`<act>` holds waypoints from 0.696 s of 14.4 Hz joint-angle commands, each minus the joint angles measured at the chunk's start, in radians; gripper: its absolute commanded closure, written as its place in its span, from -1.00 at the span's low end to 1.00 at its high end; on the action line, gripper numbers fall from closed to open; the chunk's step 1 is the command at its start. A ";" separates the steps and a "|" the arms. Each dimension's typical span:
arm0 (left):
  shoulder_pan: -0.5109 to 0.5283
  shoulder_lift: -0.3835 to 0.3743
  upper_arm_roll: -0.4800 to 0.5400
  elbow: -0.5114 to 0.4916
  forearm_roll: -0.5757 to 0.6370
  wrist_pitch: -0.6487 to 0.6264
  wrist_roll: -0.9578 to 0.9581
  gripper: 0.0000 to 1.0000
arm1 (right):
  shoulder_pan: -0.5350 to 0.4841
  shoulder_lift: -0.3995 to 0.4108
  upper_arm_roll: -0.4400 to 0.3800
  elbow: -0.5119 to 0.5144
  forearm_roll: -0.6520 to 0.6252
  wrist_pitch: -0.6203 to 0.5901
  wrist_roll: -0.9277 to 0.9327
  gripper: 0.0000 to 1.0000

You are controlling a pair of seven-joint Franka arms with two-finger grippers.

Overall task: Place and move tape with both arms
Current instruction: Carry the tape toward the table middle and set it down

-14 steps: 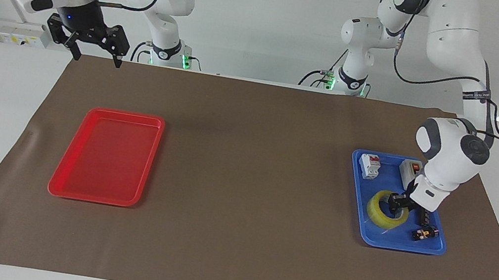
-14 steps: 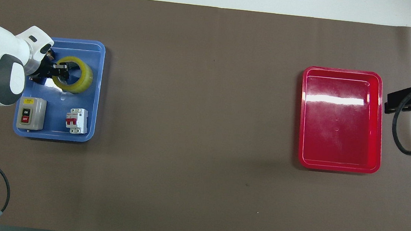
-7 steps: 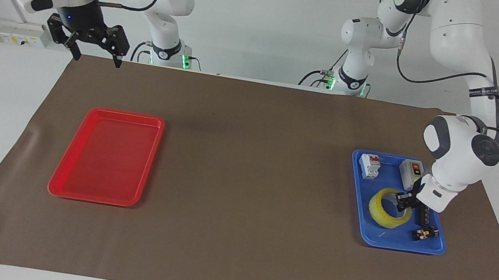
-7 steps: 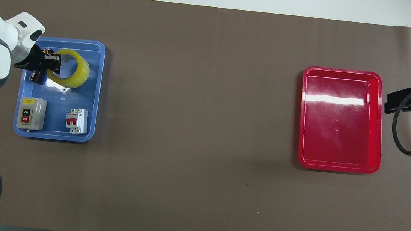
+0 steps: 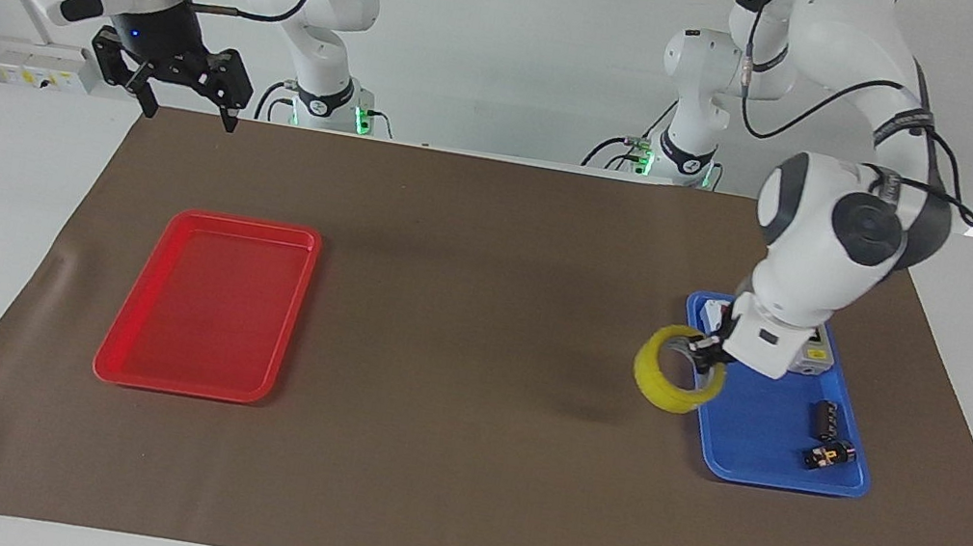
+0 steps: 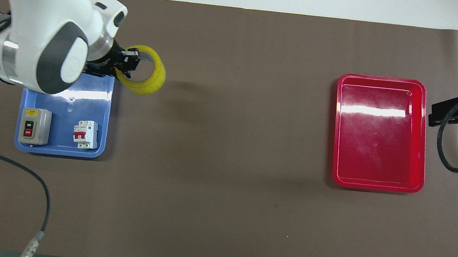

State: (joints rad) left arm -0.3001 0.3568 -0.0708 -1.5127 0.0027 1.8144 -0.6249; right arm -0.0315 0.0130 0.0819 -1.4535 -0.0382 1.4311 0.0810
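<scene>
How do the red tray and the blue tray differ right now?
The red tray holds nothing; the blue tray holds a grey switch box, a breaker and small dark parts. The red one sits toward the right arm's end, the blue toward the left arm's. Both are shallow rectangles.

The left arm bends down steeply, its left gripper (image 5: 707, 359) pinched on the tape (image 5: 670, 380), raised over the brown mat's edge of the blue tray. The right arm waits, right gripper (image 5: 182, 81) hanging high, fingers apparently spread apart.
</scene>
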 commanded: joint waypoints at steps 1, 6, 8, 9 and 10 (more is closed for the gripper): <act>-0.147 0.028 0.020 0.028 -0.018 0.043 -0.168 1.00 | -0.010 -0.005 0.002 -0.002 0.014 -0.014 -0.029 -1.00; -0.283 0.221 0.020 0.097 -0.010 0.186 -0.294 1.00 | -0.011 -0.004 0.002 0.001 0.021 -0.014 -0.027 -1.00; -0.284 0.219 0.020 0.056 -0.007 0.229 -0.294 1.00 | -0.011 -0.004 0.002 -0.001 0.027 -0.012 -0.027 -1.00; -0.292 0.215 0.020 0.033 -0.007 0.250 -0.294 1.00 | -0.008 -0.005 0.002 -0.005 0.027 -0.012 -0.027 -1.00; -0.303 0.214 0.020 0.008 -0.009 0.261 -0.294 1.00 | -0.008 -0.007 0.002 -0.007 0.027 -0.011 -0.027 -1.00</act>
State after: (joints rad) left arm -0.5809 0.5915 -0.0665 -1.4746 0.0014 2.0521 -0.9168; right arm -0.0315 0.0130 0.0819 -1.4540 -0.0303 1.4311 0.0810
